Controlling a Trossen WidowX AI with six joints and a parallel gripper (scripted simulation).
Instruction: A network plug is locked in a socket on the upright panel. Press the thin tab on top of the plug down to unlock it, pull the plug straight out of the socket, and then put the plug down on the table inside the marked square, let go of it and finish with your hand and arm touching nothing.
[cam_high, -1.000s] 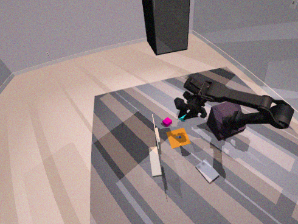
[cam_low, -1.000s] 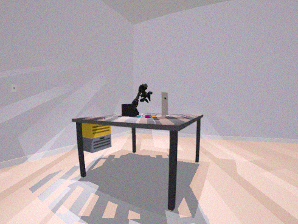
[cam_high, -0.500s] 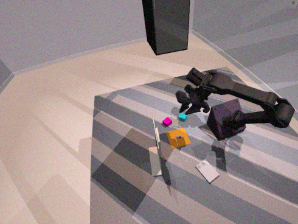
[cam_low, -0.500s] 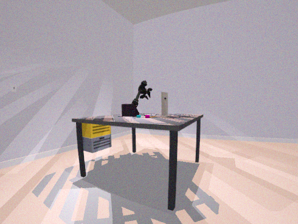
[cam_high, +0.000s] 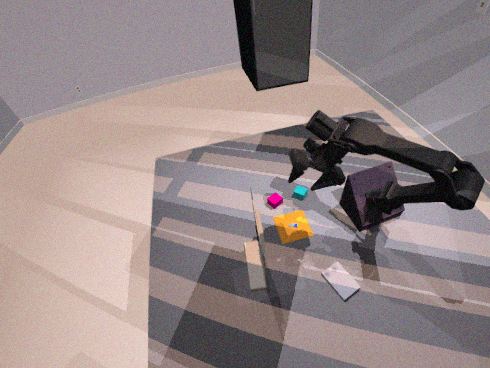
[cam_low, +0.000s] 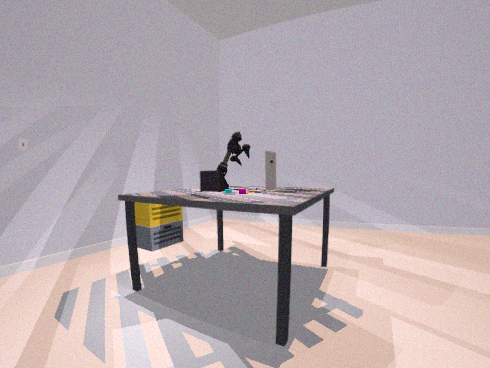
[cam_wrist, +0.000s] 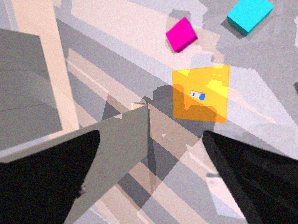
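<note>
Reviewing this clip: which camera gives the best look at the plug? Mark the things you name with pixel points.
The wrist view: it shows the plug (cam_high: 293, 225) (cam_wrist: 198, 95) largest, its white and blue parts distinct, lying inside the orange square (cam_high: 283, 232) (cam_wrist: 182, 111). The top view shows only a tiny white-and-blue speck there. In the exterior view, I can't make the plug out.

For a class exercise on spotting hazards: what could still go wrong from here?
The network plug lies inside the orange square, so a stray dip by the open gripper might nudge it out. The fingers might also brush the upright panel, which stands close beside the square, spoiling the no-contact finish.
</note>
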